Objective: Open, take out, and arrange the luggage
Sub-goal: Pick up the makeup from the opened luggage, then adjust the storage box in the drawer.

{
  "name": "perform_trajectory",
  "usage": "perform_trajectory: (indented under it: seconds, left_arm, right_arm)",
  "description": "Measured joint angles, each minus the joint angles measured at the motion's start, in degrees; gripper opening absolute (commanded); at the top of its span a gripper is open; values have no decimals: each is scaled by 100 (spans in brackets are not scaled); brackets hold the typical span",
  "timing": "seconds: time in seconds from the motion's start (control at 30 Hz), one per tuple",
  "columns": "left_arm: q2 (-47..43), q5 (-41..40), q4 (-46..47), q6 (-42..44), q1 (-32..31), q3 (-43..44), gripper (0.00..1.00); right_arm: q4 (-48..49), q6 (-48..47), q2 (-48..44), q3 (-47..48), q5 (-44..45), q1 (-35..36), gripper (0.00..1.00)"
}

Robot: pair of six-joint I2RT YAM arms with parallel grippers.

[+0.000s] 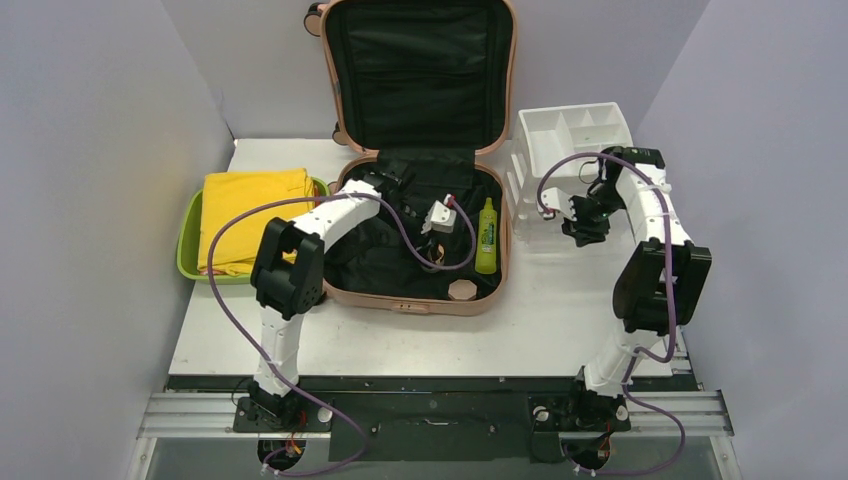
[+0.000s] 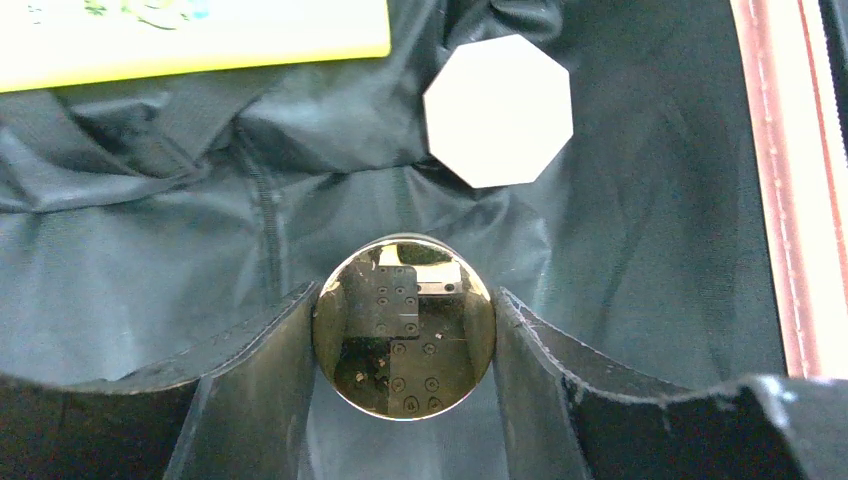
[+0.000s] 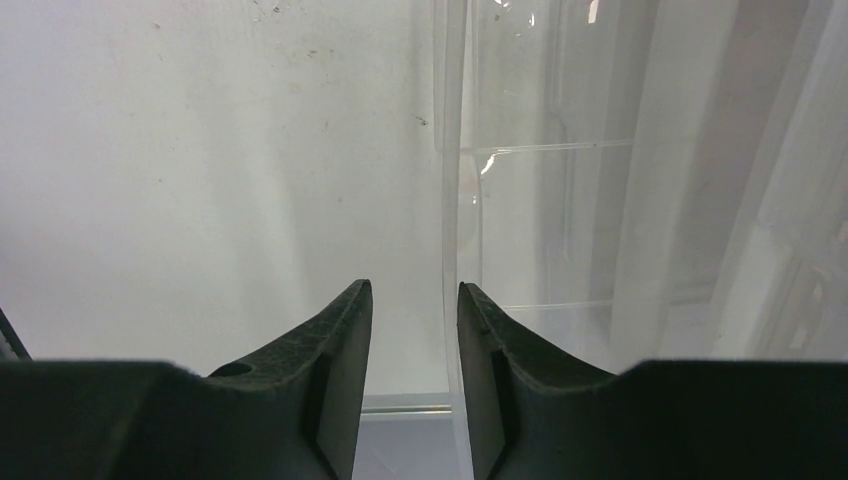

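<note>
Disc (image 2: 404,330), shiny, clamped between left fingers (image 2: 250,390); right fingers (image 3: 335,380) narrowly apart

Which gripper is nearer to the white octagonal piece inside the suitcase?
Left. The left gripper is inside the suitcase, beside the octagonal piece; the right gripper is outside, near the white organizer.

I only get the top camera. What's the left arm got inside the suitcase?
Observer: A shiny, mirror-like disc, pinched between the left jaws.
Operator: And the other one?
Observer: A thin clear plastic edge stands between the right jaws, not pinched yet.
</note>
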Motion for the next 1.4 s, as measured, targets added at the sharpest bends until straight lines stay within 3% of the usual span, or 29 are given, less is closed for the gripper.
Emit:
perform_trajectory:
  seconds: [0.3,0.7,0.83,0.97,1.03,1.17,1.4]
  left_arm:
    - [-63,157,28,-485,87,387,36]
    - [-63,240,404,-1134,184,651,37]
    - [-63,240,581,-1360,184,651,37]
    - [-63,236,863,-1670,181,651,37]
    - [-63,232,1078,-1902,184,651,37]
    - [-63,210,1445,-2356,177,741,38]
    - [-63,323,2752,-3591,72,883,39]
  right_arm:
    - [337,-245,-33,-297,177,7,12]
    - [90,-372,-94,-295,404,-70,8]
    - [-55,-411,-120,-240,409,-70,16]
    - [-195,-459,-258,-240,422,-70,46]
    - [-210,-433,-369,-240,404,-68,53]
    - [-269,-175,-516,-116,297,-70,59]
    - [9,728,-866,282,35,-136,61]
